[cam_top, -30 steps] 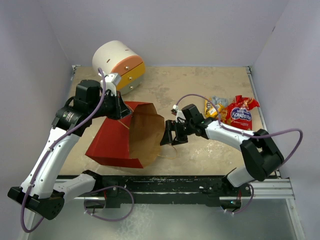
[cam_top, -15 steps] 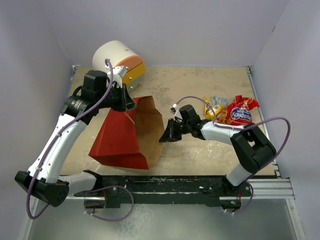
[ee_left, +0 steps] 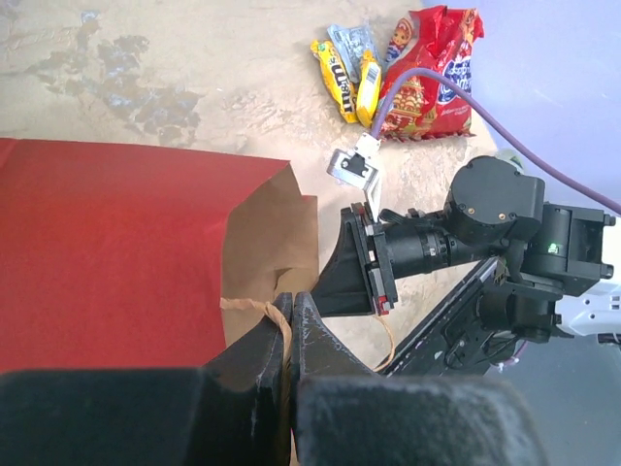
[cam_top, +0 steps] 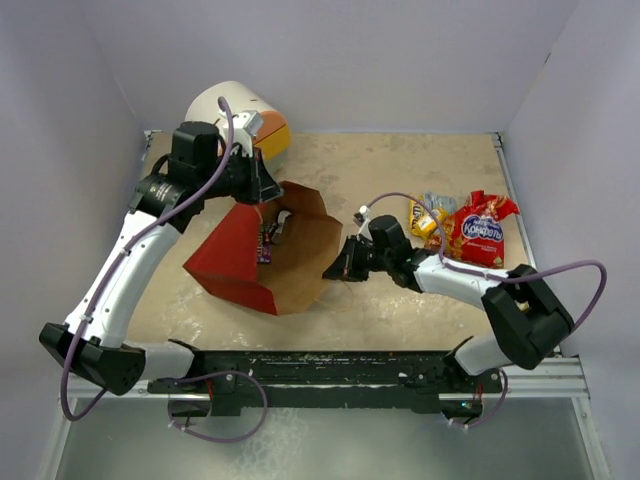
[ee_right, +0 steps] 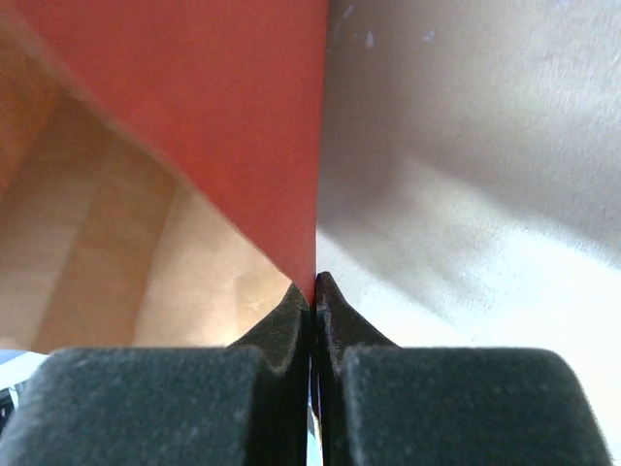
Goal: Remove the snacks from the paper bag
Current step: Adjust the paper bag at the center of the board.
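The paper bag [cam_top: 235, 262], red outside and brown inside, lies on the table with its mouth spread open toward the right. My left gripper [cam_top: 264, 194] is shut on a twisted brown handle [ee_left: 254, 309] at the bag's upper rim, jaws pressed together on the cord. My right gripper [cam_top: 336, 270] is shut on the bag's right-hand rim; in the right wrist view the red paper edge [ee_right: 291, 194] runs straight into the closed jaws. A small purple packet [cam_top: 266, 246] shows inside the bag. Other snacks lie to the right: a big red bag [cam_top: 480, 228] and a yellow packet [cam_top: 424, 216].
A white cylindrical drawer unit [cam_top: 232, 112] with orange and yellow fronts stands at the back left, close behind my left arm. A loose loop of bag handle [cam_top: 340, 300] lies on the table under my right gripper. Grey walls close in the table on three sides.
My right gripper has closed on the bag's rim. My left arm has pulled the handle up and back, the mouth has spread wider, and the purple packet inside has come into view.
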### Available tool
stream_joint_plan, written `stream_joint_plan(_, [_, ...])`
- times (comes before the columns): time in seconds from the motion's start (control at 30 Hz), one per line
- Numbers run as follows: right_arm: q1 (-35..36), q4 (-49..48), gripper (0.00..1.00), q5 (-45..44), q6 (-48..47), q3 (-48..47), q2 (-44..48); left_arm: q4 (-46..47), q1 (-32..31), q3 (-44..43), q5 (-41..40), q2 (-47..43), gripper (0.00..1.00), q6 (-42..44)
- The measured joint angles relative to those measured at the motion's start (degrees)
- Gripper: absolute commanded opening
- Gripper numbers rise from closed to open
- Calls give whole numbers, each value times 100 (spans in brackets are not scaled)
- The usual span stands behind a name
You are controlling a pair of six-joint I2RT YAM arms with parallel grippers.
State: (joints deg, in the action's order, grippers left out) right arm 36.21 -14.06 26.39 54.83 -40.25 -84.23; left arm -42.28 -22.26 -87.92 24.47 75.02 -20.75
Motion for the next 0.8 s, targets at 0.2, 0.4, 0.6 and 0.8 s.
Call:
stream_joint_plan(0.2, [409, 2, 12, -293, 4, 273, 37, -70, -4, 693, -127, -503, 0, 114])
stream_joint_plan(0.4, [544, 1060, 50, -826, -562, 260, 531, -503, -20, 1045, -308, -1137, 0, 208])
stream_joint_plan(0.6, [542, 2439, 61, -1875, -1821, -201, 1508, -664, -26, 1067, -369, -1261, 0, 208])
stream_joint_plan(0.8, [848, 2962, 61, -2240, -3101, -769, 2114, -719, -26, 1062, -365, -1088, 0, 232])
